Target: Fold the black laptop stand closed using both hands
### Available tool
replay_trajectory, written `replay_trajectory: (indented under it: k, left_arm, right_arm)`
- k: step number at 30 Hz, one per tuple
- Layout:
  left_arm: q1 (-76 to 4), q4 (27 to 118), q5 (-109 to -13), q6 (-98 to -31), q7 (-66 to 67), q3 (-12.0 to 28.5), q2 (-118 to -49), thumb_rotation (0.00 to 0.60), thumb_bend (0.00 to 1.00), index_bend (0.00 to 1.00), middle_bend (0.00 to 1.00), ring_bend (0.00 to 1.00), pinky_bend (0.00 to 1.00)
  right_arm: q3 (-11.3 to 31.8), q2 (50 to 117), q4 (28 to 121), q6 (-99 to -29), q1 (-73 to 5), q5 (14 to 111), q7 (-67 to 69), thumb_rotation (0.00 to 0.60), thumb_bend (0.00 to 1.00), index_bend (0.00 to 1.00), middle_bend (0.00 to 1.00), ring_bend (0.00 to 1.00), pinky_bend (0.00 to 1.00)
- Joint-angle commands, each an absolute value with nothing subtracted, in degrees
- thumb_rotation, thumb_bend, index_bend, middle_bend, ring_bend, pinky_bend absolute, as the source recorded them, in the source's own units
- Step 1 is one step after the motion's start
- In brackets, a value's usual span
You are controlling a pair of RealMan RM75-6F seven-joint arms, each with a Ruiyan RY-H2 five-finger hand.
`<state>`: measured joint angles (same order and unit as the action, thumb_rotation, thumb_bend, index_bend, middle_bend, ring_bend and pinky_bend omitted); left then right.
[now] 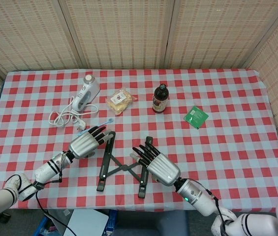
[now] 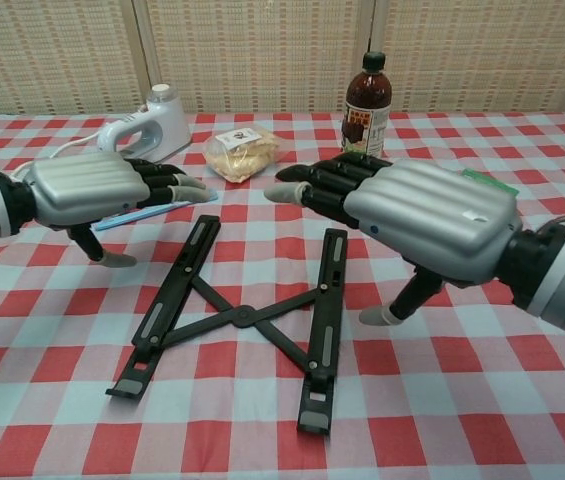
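Note:
The black laptop stand lies unfolded on the checked cloth, its two rails splayed and joined by a crossed link. My left hand hovers palm down over the top of the left rail, fingers stretched out and thumb hanging down, holding nothing. My right hand hovers over and just right of the right rail, fingers extended leftward and thumb pointing down beside the rail. Neither hand plainly touches the stand.
Behind the stand are a brown bottle, a bagged snack, a white hand mixer with its cord, a blue toothbrush partly under my left hand, and a green packet.

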<state>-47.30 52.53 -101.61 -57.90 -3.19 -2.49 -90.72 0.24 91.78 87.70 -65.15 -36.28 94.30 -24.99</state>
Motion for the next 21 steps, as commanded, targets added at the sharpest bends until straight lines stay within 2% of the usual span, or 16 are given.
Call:
replay_trajectory:
  k: [1,21]
  left_arm:
    - [-47.94,50.92,-101.54,-57.65,-4.11,-2.91,-92.12,0.6,0.25,0.0,0.0,0.0,0.15]
    - [-49.01,50.34,-98.19,-55.59,-7.05,-3.51,-94.87,0.6,0.25,0.0,0.0,0.0,0.14]
  right_arm:
    - [0.39,93.8,84.94,-64.82,-36.81,95.26,-25.31,0.6,0.0,0.0,0.0,0.0,0.0]
    - [-0.25,98.41,75.52,-64.63,-36.49,96.08,-24.23,0.6,0.0,0.0,0.0,0.0,0.0]
